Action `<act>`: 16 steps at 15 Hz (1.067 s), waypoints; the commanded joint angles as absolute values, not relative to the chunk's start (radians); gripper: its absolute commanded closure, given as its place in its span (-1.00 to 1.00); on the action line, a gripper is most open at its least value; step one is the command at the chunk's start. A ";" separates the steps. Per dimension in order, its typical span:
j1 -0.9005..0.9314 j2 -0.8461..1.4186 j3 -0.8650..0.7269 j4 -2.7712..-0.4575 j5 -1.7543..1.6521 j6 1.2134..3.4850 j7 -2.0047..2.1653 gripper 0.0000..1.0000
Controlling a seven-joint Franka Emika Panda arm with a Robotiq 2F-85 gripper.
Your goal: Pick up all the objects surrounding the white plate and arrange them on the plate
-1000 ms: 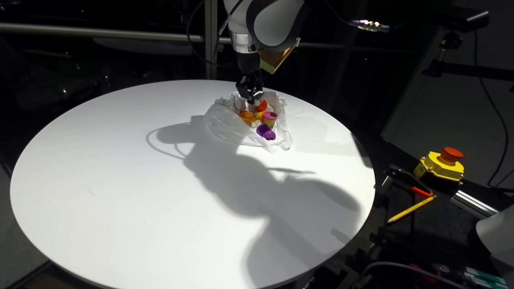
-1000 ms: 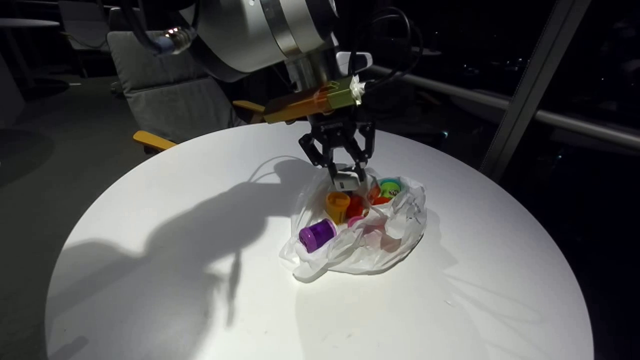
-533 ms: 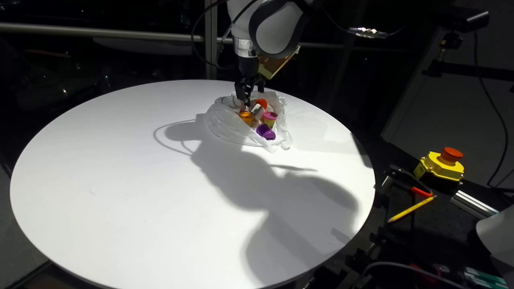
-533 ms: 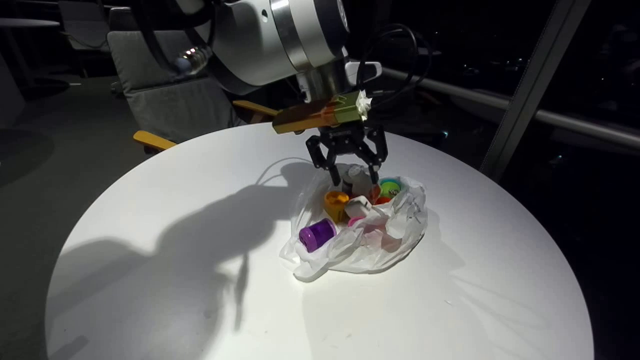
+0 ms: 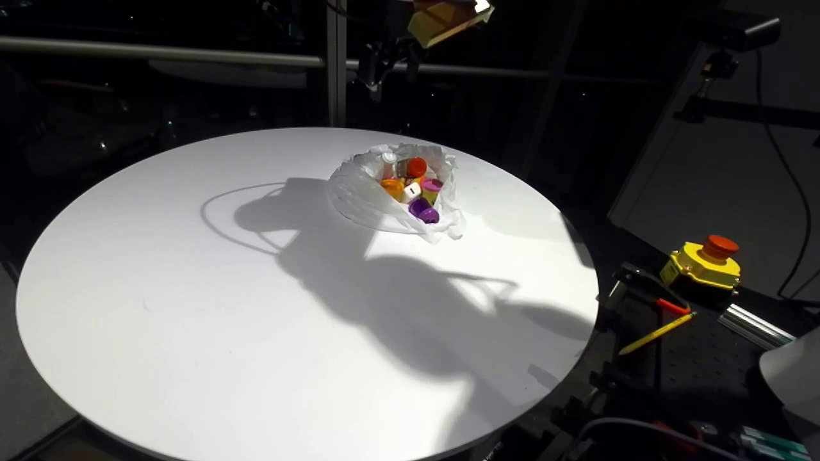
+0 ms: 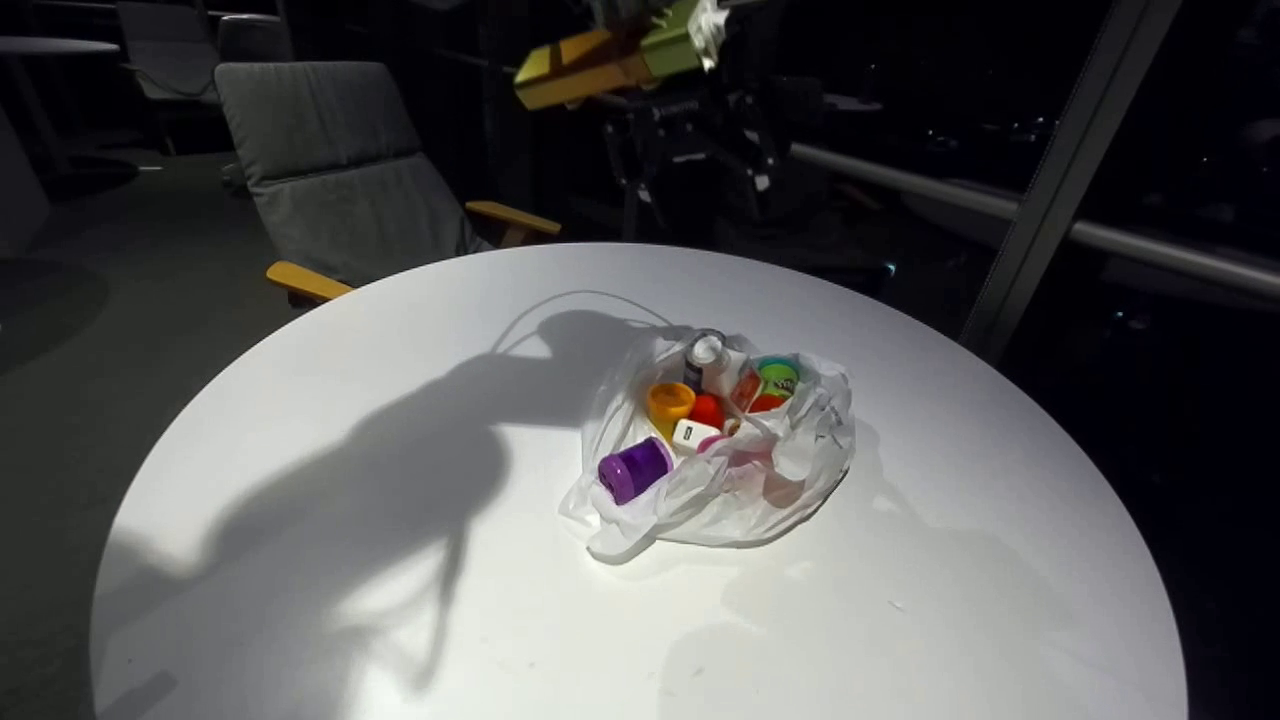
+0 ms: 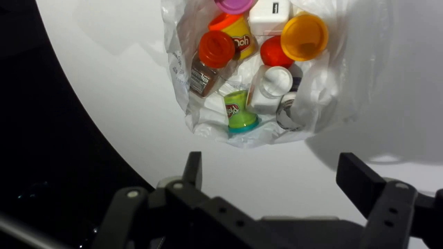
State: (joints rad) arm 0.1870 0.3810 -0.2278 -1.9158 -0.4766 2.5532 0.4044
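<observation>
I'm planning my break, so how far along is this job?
What looks done: the orange tub, green tub and white block lie together in the white bag. In hand: nothing; the claw hangs open, touching none of them. Left: no plate plainly shows, so if these belong on one, arranging them there probably remains.

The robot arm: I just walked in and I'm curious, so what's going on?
Nothing is being handled: the fingers hang open and empty above the table. A white bag holds an orange tub, a green tub and a white block, among other things. A purple tub lies on its side near its edge.
</observation>
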 commanded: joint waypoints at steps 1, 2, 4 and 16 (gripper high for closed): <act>0.199 0.142 -0.173 -2.077 -0.479 2.416 0.397 -1.00; 0.197 0.088 -0.152 -2.113 -0.492 2.364 0.409 -1.00; 0.173 -0.023 -0.090 -2.192 -0.461 2.292 0.368 -1.00; 0.100 -0.172 0.054 -2.339 -0.424 2.210 0.347 -1.00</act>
